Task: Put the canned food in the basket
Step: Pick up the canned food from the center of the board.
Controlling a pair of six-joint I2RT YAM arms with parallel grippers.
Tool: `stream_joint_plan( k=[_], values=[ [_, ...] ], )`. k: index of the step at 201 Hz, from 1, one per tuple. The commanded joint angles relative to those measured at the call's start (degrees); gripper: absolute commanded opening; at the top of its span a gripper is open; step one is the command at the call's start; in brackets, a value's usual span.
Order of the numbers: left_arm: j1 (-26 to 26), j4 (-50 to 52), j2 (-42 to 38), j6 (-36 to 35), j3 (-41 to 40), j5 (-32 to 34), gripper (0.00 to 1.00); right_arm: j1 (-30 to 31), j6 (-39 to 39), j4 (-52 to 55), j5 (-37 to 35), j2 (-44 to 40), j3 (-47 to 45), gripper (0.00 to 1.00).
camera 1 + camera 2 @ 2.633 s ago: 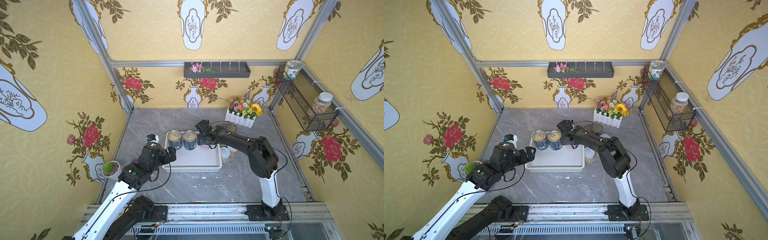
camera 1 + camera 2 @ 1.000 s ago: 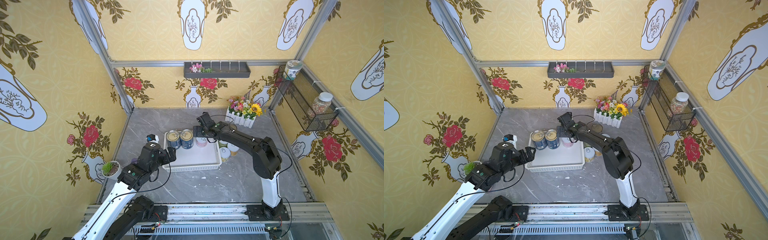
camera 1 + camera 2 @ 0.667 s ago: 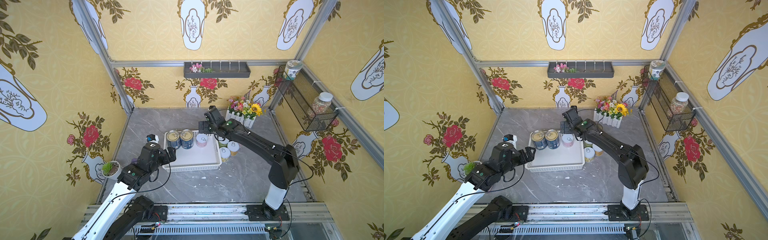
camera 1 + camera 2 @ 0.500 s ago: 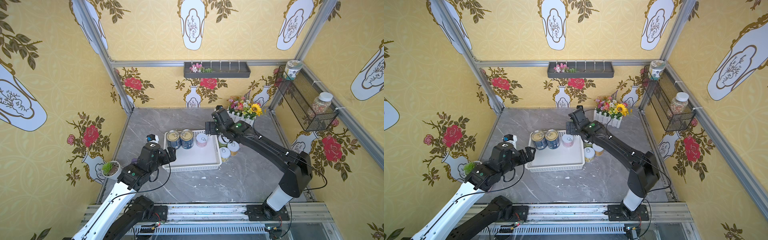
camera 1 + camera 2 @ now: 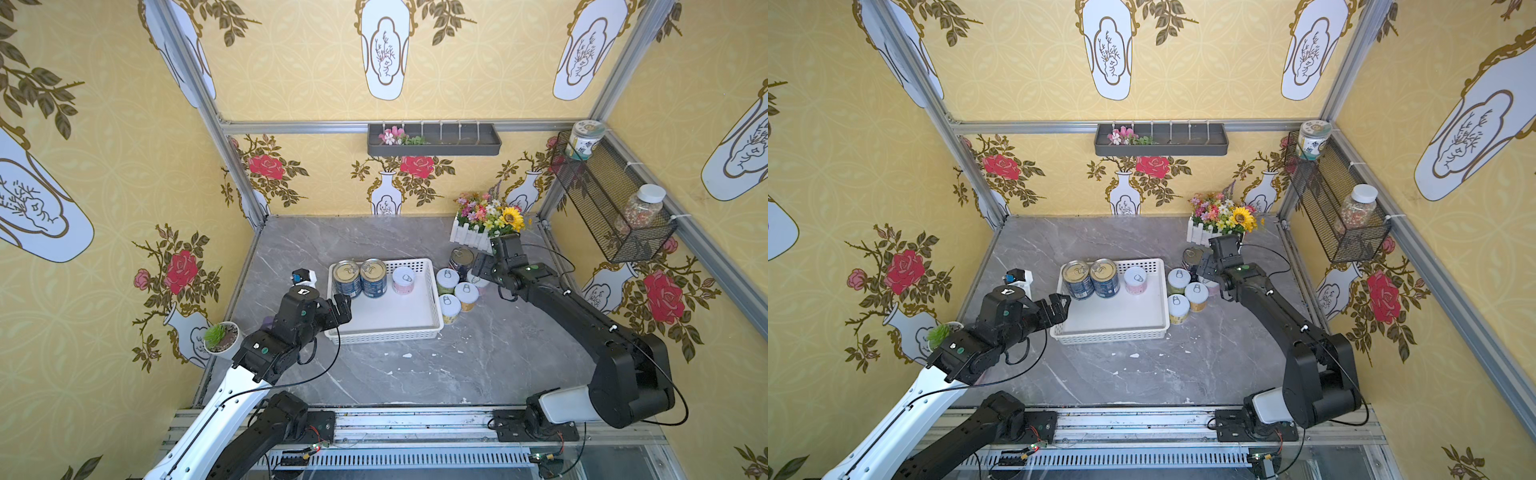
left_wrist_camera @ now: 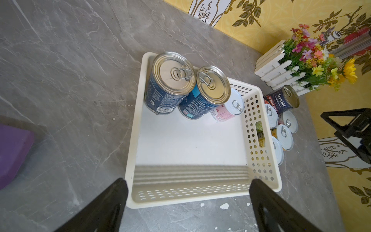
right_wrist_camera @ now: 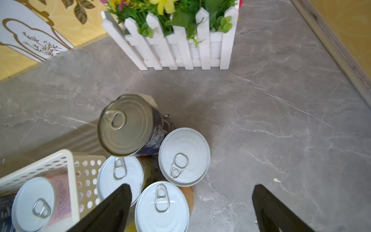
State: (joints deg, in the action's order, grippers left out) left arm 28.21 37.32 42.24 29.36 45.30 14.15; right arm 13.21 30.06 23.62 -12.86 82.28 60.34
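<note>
Canned food (image 5: pixel 465 291): five tins stand upright on the table (image 5: pixel 415 374), just beside the basket (image 5: pixel 386 334) (three more are already inside). The right gripper (image 7: pixel 191 190) is nearer, jaws spread wide and empty, with the tins directly ahead. The left gripper (image 5: pixel 341 306) is also spread and empty, at the basket's opposite corner.

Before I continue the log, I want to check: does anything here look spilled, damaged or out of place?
Only small white flecks lie scattered on the table just in front of the basket, like chips or crumbs. All cans in view stand upright; nothing else stands out.
</note>
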Motion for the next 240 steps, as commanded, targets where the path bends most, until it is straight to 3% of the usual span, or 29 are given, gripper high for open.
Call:
stream_joint_plan(
  k=[1, 144, 240],
  values=[
    [0.04, -0.84, 0.22, -0.34, -0.12, 0.22, 1.0, -0.86, 1.19, -1.31, 3.79, 2.6, 1.5, 0.97],
    [0.31, -0.67, 0.5, -0.17, -0.03, 0.43, 1.0, -0.93, -0.79, -2.65, 8.63, 7.97, 2.05, 0.97],
    [0.36, -0.67, -0.22, -0.05, -0.12, 0.79, 1.0, -0.91, -1.49, 2.22, 6.45, 14.32, 5.89, 0.97]
  ],
)
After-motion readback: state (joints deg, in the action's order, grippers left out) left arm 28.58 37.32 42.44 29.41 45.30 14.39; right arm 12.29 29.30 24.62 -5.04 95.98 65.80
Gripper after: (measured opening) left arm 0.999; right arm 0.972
